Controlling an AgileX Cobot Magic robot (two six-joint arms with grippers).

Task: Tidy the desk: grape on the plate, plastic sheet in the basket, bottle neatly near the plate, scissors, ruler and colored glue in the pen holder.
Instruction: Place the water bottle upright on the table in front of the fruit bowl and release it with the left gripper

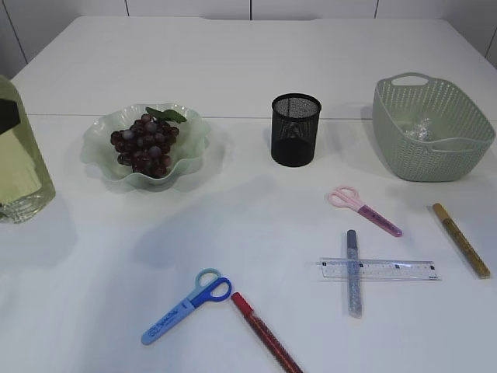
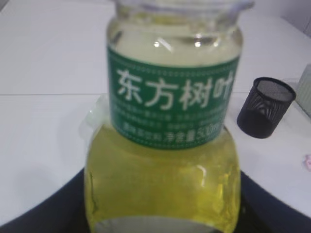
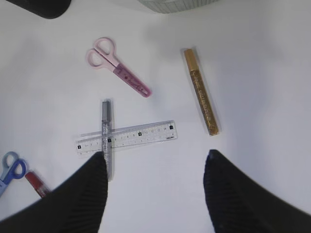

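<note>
A bottle (image 1: 19,155) of yellow liquid with a green label is held in the air over the table's far left. It fills the left wrist view, and my left gripper (image 2: 163,206) is shut on it, dark fingers (image 2: 53,213) against both sides. The grape (image 1: 146,144) lies on the green plate (image 1: 101,128). The plastic sheet (image 1: 422,128) is in the basket (image 1: 431,155). My right gripper (image 3: 155,160) hovers open over bare table just below the ruler (image 3: 127,136), which has a silver glue (image 3: 106,133) lying across it. Pink scissors (image 3: 119,67) and gold glue (image 3: 200,91) lie beyond. The black mesh pen holder (image 1: 296,129) stands mid-table.
Blue scissors (image 1: 189,305) and a red glue (image 1: 264,332) lie near the front edge, left of the ruler. The right arm is out of the exterior view.
</note>
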